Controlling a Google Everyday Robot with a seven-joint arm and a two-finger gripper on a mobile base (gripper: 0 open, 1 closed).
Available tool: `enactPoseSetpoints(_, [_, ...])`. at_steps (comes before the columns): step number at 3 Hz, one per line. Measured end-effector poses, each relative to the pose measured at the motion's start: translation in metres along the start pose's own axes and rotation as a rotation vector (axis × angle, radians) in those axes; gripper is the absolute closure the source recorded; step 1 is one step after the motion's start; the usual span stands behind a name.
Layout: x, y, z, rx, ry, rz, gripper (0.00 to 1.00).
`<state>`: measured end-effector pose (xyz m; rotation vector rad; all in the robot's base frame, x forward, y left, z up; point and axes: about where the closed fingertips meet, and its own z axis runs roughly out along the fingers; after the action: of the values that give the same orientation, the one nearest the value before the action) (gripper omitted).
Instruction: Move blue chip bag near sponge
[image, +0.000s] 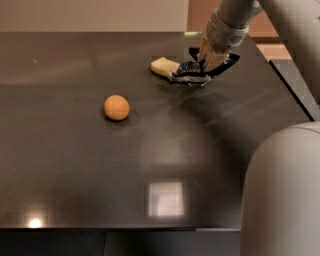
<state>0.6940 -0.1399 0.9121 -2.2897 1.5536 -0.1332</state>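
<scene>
Nearest the lens, at the lower right of the frame, you see the robot's pale grey rounded body bulking over the dark glossy tabletop. Further up, left of centre, the round orange ball sits alone, well apart from everything else. At the upper middle lies the small pale-yellow sponge with wavy sides. Just beside its right end, perhaps touching it, is the crinkled dark-blue foil chip bag, either low over the table or resting on it; you cannot tell which. The gripper comes down from the upper right, its jaws loosening on the bag's upper right part. Treat the bag as light, soft and slippery: foil crumples and slides, so you do best holding a gathered fold or the sealed edge, not the puffed middle. It looks close enough to the sponge that letting go fully is probably what remains.
</scene>
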Motion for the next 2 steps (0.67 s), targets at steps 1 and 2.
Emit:
enactPoseSetpoints(1, [0.0068,-0.0111,0.007,0.015,0.023,-0.004,0.59])
enactPoseSetpoints(2, [0.0091,-0.0204,0.0084,0.031,0.032,-0.009,0.37])
